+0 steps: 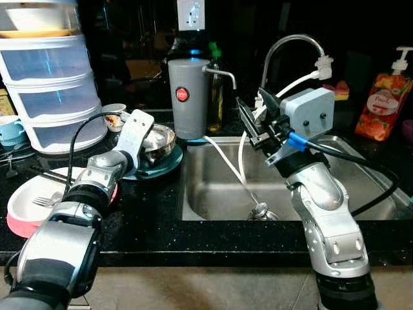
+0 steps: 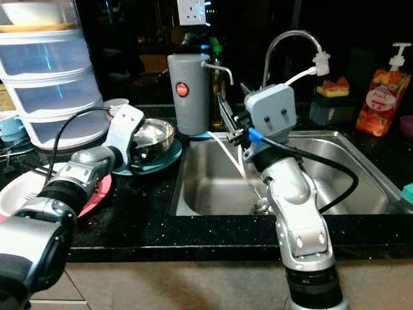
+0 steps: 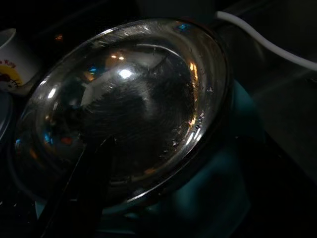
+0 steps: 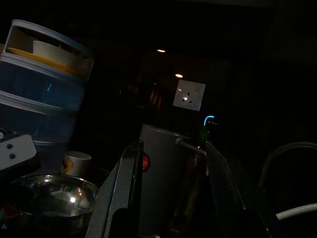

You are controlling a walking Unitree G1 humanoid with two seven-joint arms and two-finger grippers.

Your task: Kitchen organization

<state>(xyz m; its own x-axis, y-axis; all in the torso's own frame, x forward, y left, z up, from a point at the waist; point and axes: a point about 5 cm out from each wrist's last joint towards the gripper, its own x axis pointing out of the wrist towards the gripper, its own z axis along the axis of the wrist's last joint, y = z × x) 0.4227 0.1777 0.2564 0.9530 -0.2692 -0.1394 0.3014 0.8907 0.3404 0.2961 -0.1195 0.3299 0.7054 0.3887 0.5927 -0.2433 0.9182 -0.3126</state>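
Observation:
A steel bowl (image 1: 160, 141) sits on a teal plate (image 1: 166, 165) on the black counter, left of the sink (image 1: 213, 187). My left gripper (image 1: 148, 145) reaches in at the bowl's near rim, and the left wrist view has the bowl (image 3: 129, 94) very close. My right gripper (image 1: 249, 123) is raised above the sink's left part, pointing toward the grey water dispenser (image 1: 189, 97). It is open with nothing between its fingers (image 4: 130, 188); the dispenser (image 4: 161, 168) is visible through the gap.
A pink plate (image 1: 22, 210) with a fork lies at the counter's front left. Stacked clear containers (image 1: 51, 90) and a small mug (image 1: 115, 115) stand behind it. A faucet (image 1: 290, 45) with a white hose arches over the sink. A soap bottle (image 1: 382, 100) stands far right.

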